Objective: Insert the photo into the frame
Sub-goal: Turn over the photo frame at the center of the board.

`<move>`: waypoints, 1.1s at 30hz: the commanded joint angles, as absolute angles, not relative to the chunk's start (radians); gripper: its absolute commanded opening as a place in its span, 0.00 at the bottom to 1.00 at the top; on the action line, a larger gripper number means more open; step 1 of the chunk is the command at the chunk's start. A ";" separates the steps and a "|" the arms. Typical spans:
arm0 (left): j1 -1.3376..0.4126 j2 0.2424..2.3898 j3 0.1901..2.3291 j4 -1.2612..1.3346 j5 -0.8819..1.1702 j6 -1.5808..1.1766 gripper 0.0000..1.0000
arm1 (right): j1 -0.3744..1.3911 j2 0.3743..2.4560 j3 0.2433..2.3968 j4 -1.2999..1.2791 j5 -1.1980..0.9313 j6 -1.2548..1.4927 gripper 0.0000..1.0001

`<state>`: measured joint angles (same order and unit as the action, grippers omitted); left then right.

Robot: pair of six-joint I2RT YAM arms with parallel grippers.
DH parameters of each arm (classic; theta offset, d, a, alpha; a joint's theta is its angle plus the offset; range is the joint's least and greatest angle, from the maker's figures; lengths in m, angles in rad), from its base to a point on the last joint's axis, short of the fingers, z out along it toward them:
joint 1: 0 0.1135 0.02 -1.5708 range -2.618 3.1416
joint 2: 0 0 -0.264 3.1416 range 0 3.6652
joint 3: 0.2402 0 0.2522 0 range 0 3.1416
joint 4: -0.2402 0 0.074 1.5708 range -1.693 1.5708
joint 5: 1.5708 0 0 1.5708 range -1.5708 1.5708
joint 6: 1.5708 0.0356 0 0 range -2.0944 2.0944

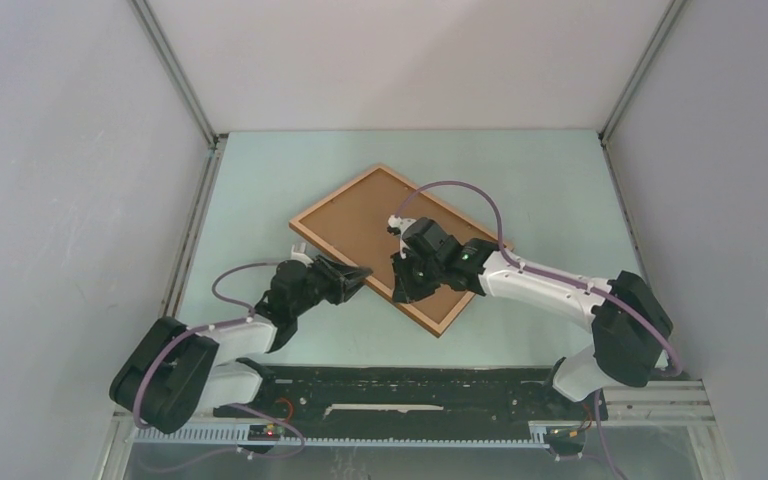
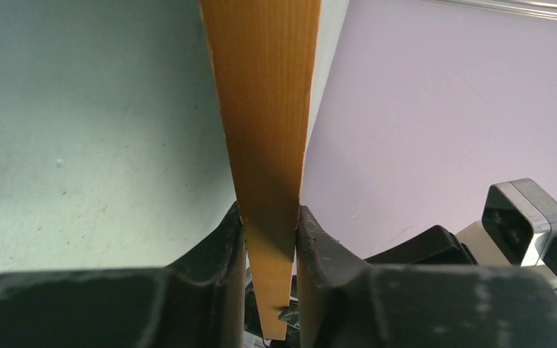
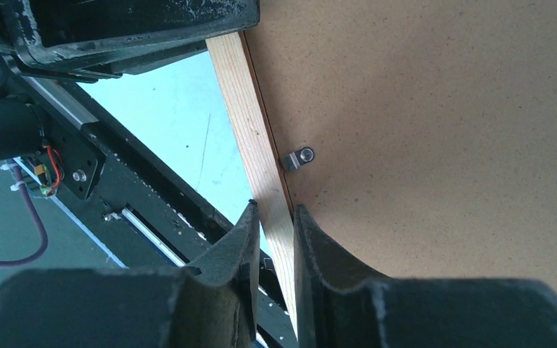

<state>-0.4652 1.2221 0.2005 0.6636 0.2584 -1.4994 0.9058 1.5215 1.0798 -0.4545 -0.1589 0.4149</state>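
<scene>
The frame [image 1: 380, 215] is back-up over the middle of the table, its near-left edge held up off it by both grippers, showing a brown fibreboard panel inside a thin light wood rim. My left gripper [image 1: 358, 275] is shut on its near-left edge; in the left wrist view the wooden edge [image 2: 265, 109] runs up from between my fingers, with the gripper [image 2: 270, 232] closed on it. My right gripper [image 1: 403, 290] is shut on the near rim; in the right wrist view the gripper [image 3: 274, 225] straddles the pale rim [image 3: 250, 123] beside the panel [image 3: 421, 130]. The photo is not in view.
A small metal turn clip [image 3: 301, 156] sits on the panel near the rim. A black rail [image 1: 410, 385] runs along the table's near edge. Grey walls close in the left, right and back. The right arm's wrist camera [image 2: 522, 217] is close to my left gripper.
</scene>
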 commanded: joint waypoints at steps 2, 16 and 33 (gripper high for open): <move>-0.474 1.145 0.217 0.716 0.267 -1.448 0.07 | 0.916 1.474 1.087 -0.421 -0.140 0.452 0.00; -0.278 0.733 0.468 -0.155 0.273 -1.189 0.00 | 1.001 1.142 1.010 -0.402 0.075 0.192 0.76; -0.210 0.657 0.665 -0.301 0.366 -1.211 0.00 | 1.264 0.848 0.614 -0.030 0.151 -0.358 0.83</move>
<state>-0.2127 0.6697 0.5629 -0.3851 0.3084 -1.2526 1.1873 0.8417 0.6479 -0.1303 0.0078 -0.2481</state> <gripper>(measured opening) 0.154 0.832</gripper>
